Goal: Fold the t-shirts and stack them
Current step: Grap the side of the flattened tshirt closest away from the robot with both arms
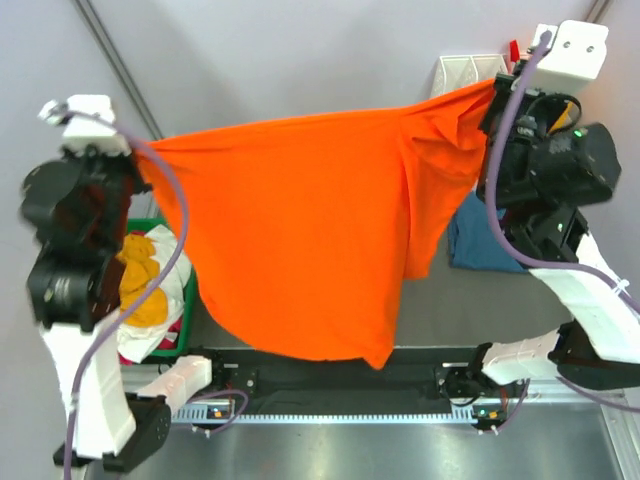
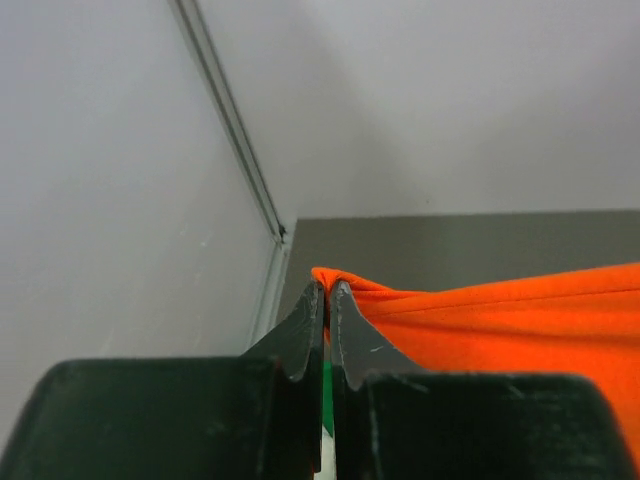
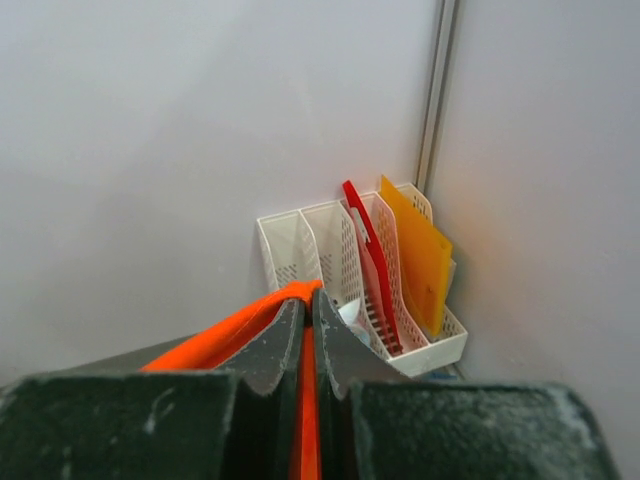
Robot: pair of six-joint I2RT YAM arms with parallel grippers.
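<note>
Orange t-shirt (image 1: 300, 230): stretched between left end effector (image 2: 327, 292) and right end effector (image 3: 306, 296), each clamped on one corner; body hangs below them over desk (image 1: 480, 310). Step, likely: spreading before folding. Next: lower evenly, lay flat.

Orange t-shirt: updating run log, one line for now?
left hand: shut on orange t-shirt | right hand: shut on same | state: spread between both

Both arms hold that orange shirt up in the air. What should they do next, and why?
The left gripper and right gripper each pinch an edge of the orange t-shirt, which hangs spread above the table. Probably they should lower it flat there, ready for folding.
</note>
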